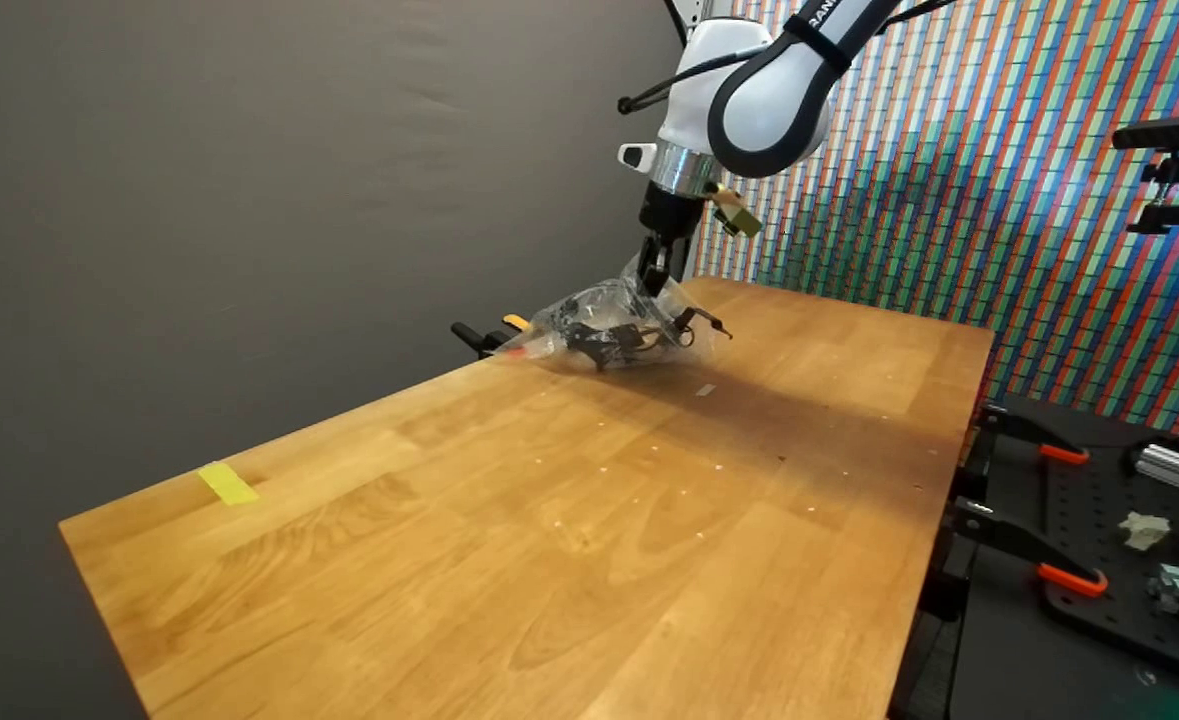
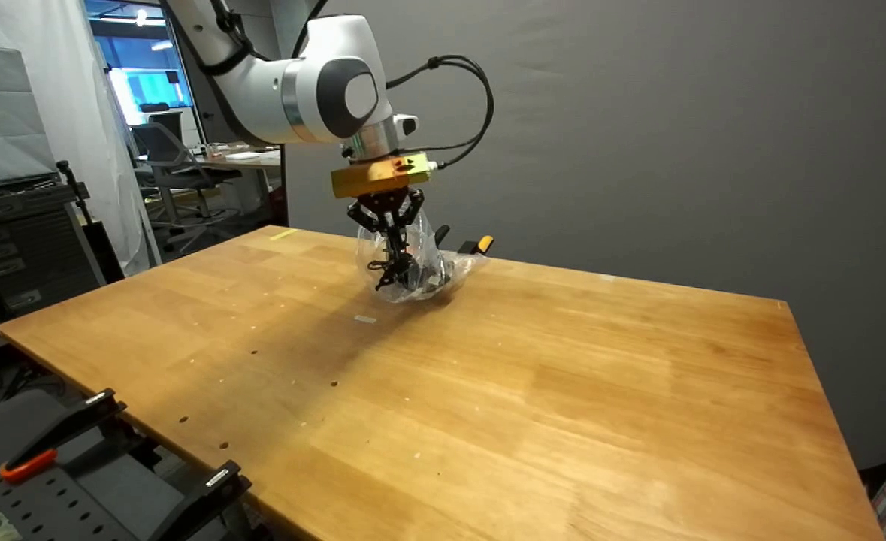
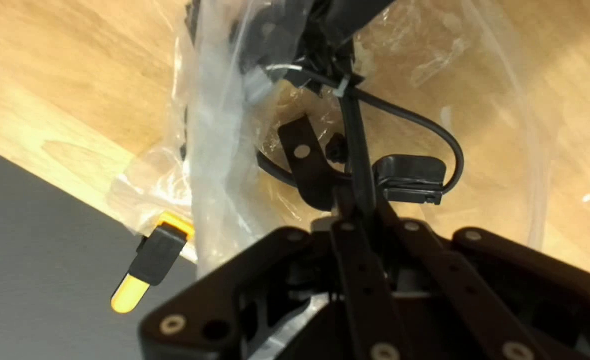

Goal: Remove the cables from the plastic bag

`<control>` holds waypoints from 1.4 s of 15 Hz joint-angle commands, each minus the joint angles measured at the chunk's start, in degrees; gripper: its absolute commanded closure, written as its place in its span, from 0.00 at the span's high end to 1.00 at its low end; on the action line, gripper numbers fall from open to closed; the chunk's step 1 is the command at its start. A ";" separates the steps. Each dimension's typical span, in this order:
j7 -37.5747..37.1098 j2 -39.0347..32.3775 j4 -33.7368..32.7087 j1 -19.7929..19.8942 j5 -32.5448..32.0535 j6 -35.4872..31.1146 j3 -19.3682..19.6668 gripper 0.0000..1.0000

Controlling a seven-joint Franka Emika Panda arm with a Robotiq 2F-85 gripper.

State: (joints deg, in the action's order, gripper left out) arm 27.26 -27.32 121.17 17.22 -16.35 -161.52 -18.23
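Observation:
A clear plastic bag (image 1: 574,310) stands crumpled near the table's long edge; it also shows in an exterior view (image 2: 421,242) and the wrist view (image 3: 224,165). Black cables (image 1: 599,343) with dark connectors lie inside it. A bundle of cables (image 2: 394,272) hangs under my gripper (image 2: 395,234), and some ends stick out past the film. In the wrist view, my gripper (image 3: 362,205) has its fingers nearly together around a black cable strand (image 3: 356,135). A looped cable (image 3: 425,121) and a black plug (image 3: 410,172) are beside it. The bag surrounds the fingers; its lower part is partly hidden.
A yellow and black clamp (image 3: 157,255) sits at the table edge beside the bag. The wooden table (image 1: 549,580) carries a yellow tape strip (image 1: 229,483) and small white specks. A dark side bench with black-and-orange clamps (image 1: 1024,570) adjoins the opposite edge.

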 commanded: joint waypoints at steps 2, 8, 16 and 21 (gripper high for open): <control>-0.64 9.51 5.60 -5.58 4.17 8.65 5.42 0.10; -2.60 17.03 6.30 -10.24 6.85 24.65 10.04 0.09; -6.74 24.45 -0.29 -13.81 8.54 52.07 14.36 0.09; -10.78 28.50 -5.20 -14.90 9.16 63.03 15.11 0.09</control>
State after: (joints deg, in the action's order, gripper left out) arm 19.20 -1.66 118.78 4.14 -8.36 -104.31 -4.40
